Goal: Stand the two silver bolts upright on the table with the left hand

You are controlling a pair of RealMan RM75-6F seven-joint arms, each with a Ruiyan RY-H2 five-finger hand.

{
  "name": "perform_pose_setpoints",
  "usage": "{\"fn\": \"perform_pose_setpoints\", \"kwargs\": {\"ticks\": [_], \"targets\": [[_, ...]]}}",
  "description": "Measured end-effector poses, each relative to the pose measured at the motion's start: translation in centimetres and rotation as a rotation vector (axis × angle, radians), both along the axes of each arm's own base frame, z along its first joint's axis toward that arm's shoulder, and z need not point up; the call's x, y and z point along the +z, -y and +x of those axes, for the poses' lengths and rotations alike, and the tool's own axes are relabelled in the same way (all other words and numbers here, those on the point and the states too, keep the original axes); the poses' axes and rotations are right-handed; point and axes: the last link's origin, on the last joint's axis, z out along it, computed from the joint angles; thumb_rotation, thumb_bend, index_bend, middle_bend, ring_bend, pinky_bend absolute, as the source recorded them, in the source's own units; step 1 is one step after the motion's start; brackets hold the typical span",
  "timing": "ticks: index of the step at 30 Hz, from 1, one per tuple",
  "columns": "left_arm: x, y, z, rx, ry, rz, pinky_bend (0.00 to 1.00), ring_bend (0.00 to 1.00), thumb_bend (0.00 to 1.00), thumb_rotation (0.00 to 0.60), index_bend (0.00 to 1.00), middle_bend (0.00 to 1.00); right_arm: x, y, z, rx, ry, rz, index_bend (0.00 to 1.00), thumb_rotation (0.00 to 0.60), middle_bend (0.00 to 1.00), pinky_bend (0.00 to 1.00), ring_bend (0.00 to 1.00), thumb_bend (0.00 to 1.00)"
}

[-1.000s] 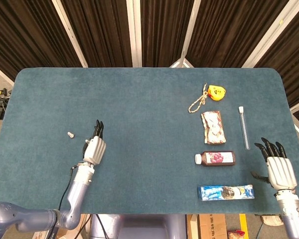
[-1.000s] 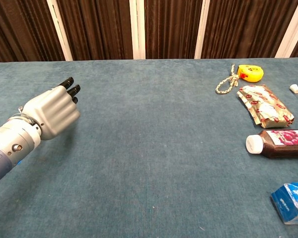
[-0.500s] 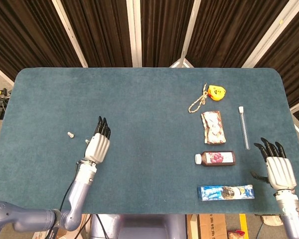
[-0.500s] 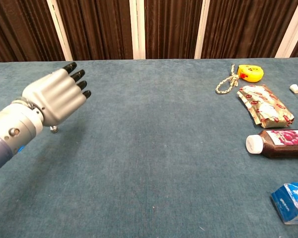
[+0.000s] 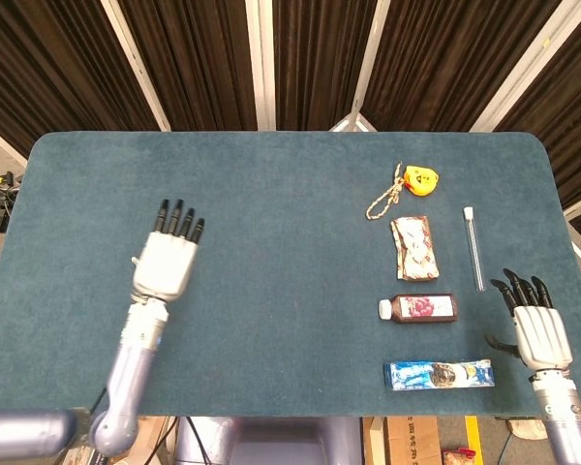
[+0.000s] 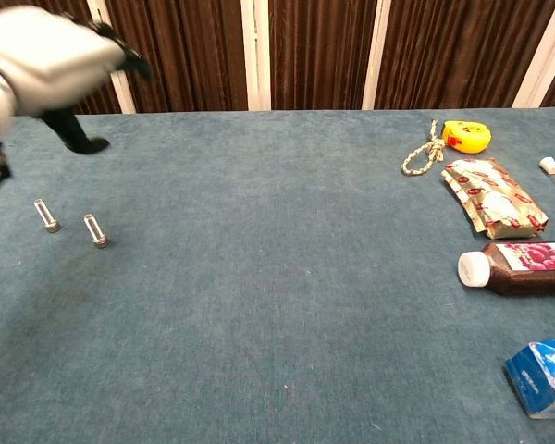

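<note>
Matt, napped teal cloth over the worktop (image 6: 287,305), two shiny metal bolts (image 6: 95,230) on it, glossy plastic bottle (image 6: 523,263), crinkled foil packet (image 6: 493,196), smooth grey-shelled left hand (image 5: 165,263)

A lab test bench: a blue felt table (image 5: 290,194) backed by dark curtains (image 5: 194,58) on white frames.

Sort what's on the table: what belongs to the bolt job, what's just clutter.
Job: two silver bolts, left hand.
Clutter: yellow tape measure, rope, foil packet, test tube, dark bottle, blue carton.
</note>
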Motion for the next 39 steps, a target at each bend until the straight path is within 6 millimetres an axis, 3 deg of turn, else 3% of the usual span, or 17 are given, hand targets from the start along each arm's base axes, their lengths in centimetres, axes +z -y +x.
{"fn": "perform_pose_setpoints", "kwargs": {"ticks": [5, 11, 17, 24, 39], "targets": [[4.7, 1.1, -2.7, 0.088, 0.174, 0.031, 0.0, 0.0, 0.43, 0.6, 0.2, 0.1, 0.0, -0.1, 0.2, 0.009, -0.008, -0.002, 0.18, 0.6, 0.09, 0.0, 0.12, 0.17], [8.3, 3.9, -7.5, 0.15, 0.306, 0.081, 0.0, 0.0, 0.43, 0.6, 0.2, 0.09, -0.1, -0.2, 0.4, 0.014, -0.029, -0.004, 0.18, 0.6, 0.09, 0.0, 0.12, 0.17], [10.1, 7.9, -13.2, 0.229, 0.411, 0.098, 0.0, 0.0, 0.43, 0.6, 0.2, 0.09, 0.4, -0.2, 0.7, 0.042, -0.05, -0.022, 0.18, 0.6, 0.09, 0.0, 0.12, 0.17], [10.7, 12.4, -19.0, 0.314, 0.471, 0.127, 0.0, 0.0, 0.43, 0.6, 0.18, 0.07, 1.3, -0.4, 0.8, 0.06, -0.082, -0.038, 0.18, 0.6, 0.09, 0.0, 0.12, 0.17], [11.3, 13.6, -19.8, 0.291, 0.505, 0.132, 0.0, 0.0, 0.43, 0.6, 0.16, 0.06, 2.8, -1.1, 2.1, 0.106, -0.065, -0.08, 0.18, 0.6, 0.09, 0.0, 0.12, 0.17]]}}
